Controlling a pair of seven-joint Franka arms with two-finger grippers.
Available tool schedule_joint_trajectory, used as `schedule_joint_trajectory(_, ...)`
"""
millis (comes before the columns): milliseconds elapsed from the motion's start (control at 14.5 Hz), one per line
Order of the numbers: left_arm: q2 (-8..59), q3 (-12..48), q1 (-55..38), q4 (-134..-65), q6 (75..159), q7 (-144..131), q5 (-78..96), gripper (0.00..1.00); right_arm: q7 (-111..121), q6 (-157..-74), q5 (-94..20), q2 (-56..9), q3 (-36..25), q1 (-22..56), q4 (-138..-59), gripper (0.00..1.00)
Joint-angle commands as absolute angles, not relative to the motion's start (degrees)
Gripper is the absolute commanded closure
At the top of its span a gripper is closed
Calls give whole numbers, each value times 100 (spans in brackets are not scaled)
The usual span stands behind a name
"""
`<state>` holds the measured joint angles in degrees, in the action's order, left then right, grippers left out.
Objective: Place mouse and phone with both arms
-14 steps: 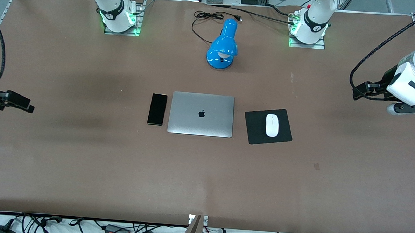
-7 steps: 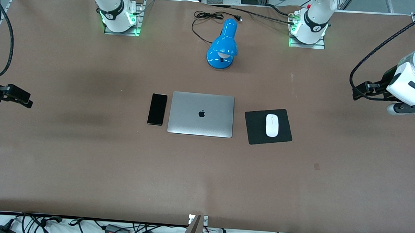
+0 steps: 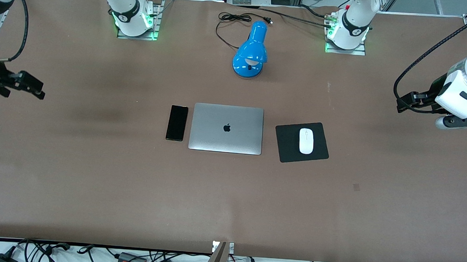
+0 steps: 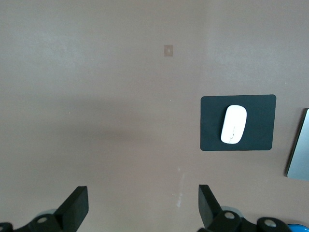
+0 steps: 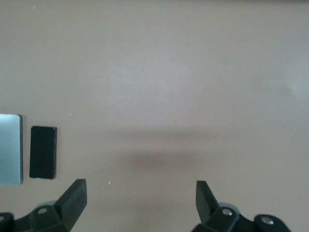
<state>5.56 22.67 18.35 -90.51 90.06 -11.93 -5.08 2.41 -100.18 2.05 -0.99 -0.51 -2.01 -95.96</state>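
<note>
The white mouse (image 3: 306,141) lies on a black square pad (image 3: 288,143), beside the closed laptop (image 3: 226,128) toward the left arm's end. The black phone (image 3: 177,122) lies flat beside the laptop toward the right arm's end. My left gripper (image 3: 401,103) is open and empty over bare table at the left arm's end. Its wrist view shows its open jaws (image 4: 143,208), the mouse (image 4: 233,124) and the pad (image 4: 212,123). My right gripper (image 3: 41,90) is open and empty over bare table at the right arm's end. Its wrist view shows its open jaws (image 5: 141,203) and the phone (image 5: 43,152).
A blue desk lamp (image 3: 251,51) with a black cord (image 3: 228,18) lies between the arms' bases, farther from the front camera than the laptop. A laptop edge shows in the right wrist view (image 5: 10,149). Brown table (image 3: 230,201) stretches all round.
My right gripper has moved toward the robots' side of the table, still open and empty. The left arm, mouse and phone have not moved.
</note>
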Motion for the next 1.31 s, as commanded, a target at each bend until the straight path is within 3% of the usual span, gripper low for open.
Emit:
schedule_joint_trajectory(0, 422, 2294, 1925, -9176, 9000, -1072, -378, 0, 334, -9793, 211, 360, -35, -229, -10090, 0)
schedule_joint_trajectory(207, 431, 2294, 1934, -9176, 9000, -1064, -378, 0, 334, -9448, 114, 456, -44, -237, -10081, 0)
schedule_joint_trajectory(1241, 439, 2294, 1969, -9167, 8974, -1063, -378, 0, 343, -9642, 149, 554, -26, -202, -10099, 0)
